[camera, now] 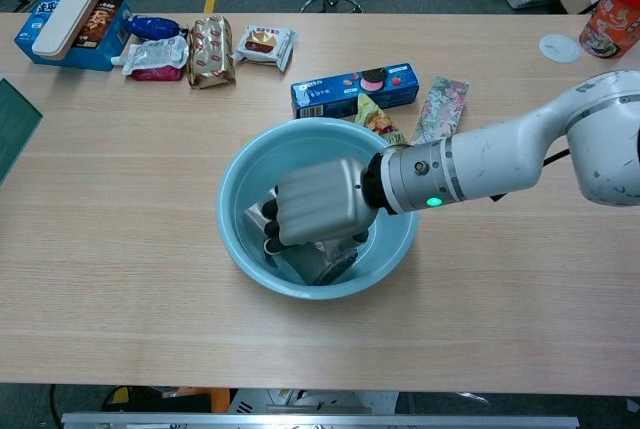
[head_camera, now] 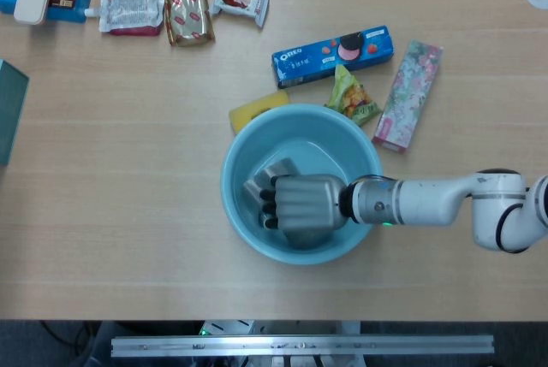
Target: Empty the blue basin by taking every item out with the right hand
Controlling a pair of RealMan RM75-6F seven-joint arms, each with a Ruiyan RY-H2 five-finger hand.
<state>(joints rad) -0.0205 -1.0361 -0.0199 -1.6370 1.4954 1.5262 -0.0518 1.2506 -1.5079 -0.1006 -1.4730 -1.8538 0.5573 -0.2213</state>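
Right hand [head_camera: 301,210] inside blue basin [head_camera: 235,162], fingers curled gripping silver packet [head_camera: 270,174], packet's long axis diagonal across basin floor, no print legible, blue box [head_camera: 332,55] beyond rim reads OREO

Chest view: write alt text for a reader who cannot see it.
The robot's right hand is closed around a silver packet inside the blue basin on a wooden table. Snack packs and an Oreo box lie behind the basin.
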